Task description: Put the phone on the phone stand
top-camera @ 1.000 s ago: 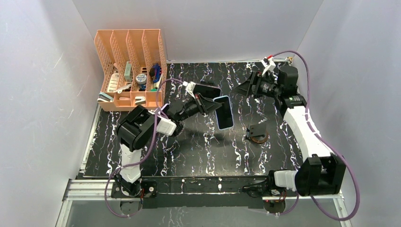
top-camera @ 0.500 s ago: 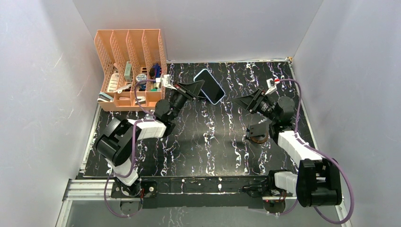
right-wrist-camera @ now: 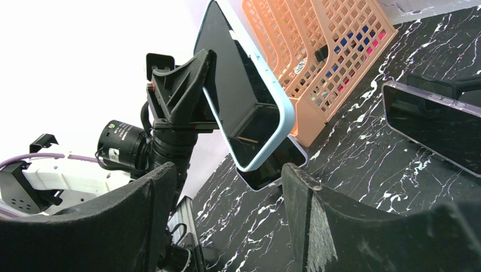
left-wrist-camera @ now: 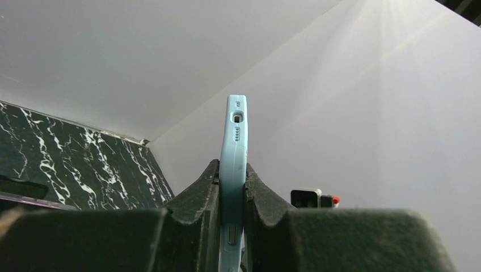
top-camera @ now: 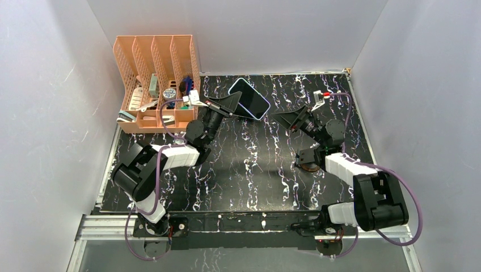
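The phone (top-camera: 249,98), in a light-blue case with a dark screen, is held in the air at the back middle of the table. My left gripper (top-camera: 233,105) is shut on its edge. The left wrist view shows the case (left-wrist-camera: 235,141) pinched upright between both fingers. The small black phone stand (top-camera: 309,158) on its round base sits right of centre, partly under my right arm. My right gripper (top-camera: 288,119) is open and empty, right of the phone and pointing at it. In the right wrist view the phone (right-wrist-camera: 244,107) hangs beyond the open fingers (right-wrist-camera: 303,204).
An orange mesh desk organizer (top-camera: 156,85) with small items stands at the back left. A second dark phone (right-wrist-camera: 269,170) lies on the marble table below the held one. Another dark flat device (right-wrist-camera: 434,122) lies at the right of the right wrist view. White walls enclose the table.
My left arm swung the phone from the table's middle to the back and raised it slightly. My right arm turned its open gripper toward the phone.
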Controlling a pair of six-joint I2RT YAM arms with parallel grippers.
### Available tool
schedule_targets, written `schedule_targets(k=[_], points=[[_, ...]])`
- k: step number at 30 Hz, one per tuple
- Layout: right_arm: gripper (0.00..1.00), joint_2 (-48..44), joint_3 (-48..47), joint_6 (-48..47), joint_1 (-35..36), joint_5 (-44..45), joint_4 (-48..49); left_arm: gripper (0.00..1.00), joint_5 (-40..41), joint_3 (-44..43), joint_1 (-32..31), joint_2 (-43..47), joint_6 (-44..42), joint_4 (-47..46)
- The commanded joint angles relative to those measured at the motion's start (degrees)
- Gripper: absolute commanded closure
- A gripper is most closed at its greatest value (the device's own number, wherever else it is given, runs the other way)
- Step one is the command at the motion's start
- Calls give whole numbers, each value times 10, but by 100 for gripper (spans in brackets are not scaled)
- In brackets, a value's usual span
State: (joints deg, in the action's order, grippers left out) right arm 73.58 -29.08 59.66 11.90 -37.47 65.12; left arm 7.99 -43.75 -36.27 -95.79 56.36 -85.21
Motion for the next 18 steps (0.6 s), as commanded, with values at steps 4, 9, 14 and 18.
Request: schedule_targets(k=[4,9,14,18], points=[[26,52,0,37,15,20,142,100,20,-28,-11,37,42,-174],[27,79,-25,40,28,21,158,100,14,-27,-13,37,48,-174],[28,109,-37,48,41,23,186,100,3,-41,-20,29,47,-174],[29,126,-39,56,46,27,211,100,-1,-47,-28,24,46,-174]])
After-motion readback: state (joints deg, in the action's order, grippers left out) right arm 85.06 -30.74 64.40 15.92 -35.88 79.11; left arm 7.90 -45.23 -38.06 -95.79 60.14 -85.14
